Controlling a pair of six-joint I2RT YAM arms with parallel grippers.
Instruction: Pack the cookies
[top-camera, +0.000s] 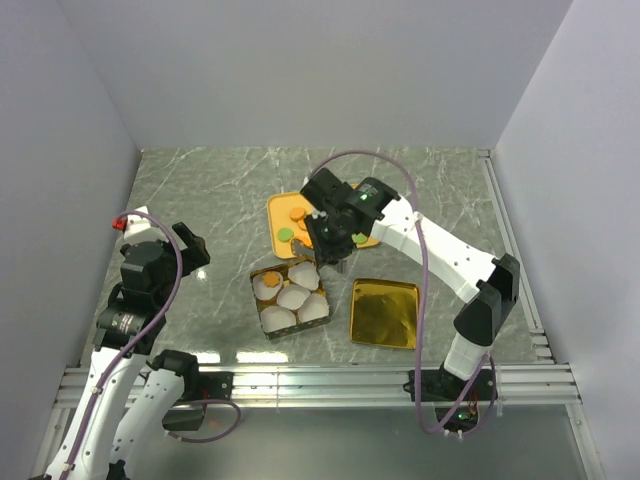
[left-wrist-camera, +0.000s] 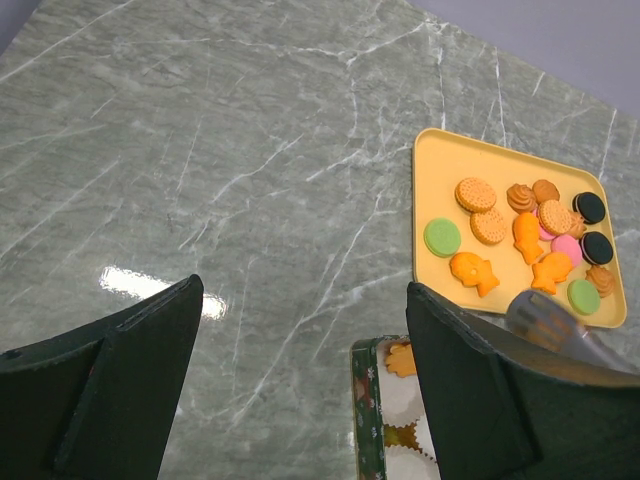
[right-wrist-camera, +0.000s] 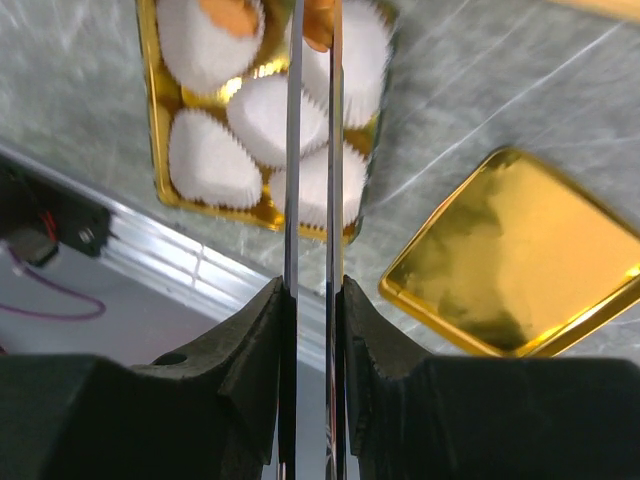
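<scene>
No text, label, brand, number or sign can be read in any of the views. The green outer wall of the tin (left-wrist-camera: 362, 420) carries a small printed pattern, but it is too small and blurred to tell whether it includes any lettering.

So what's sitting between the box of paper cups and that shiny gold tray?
Nothing: only bare marble table separates the box and gold tray, clearest in the top view.
</scene>
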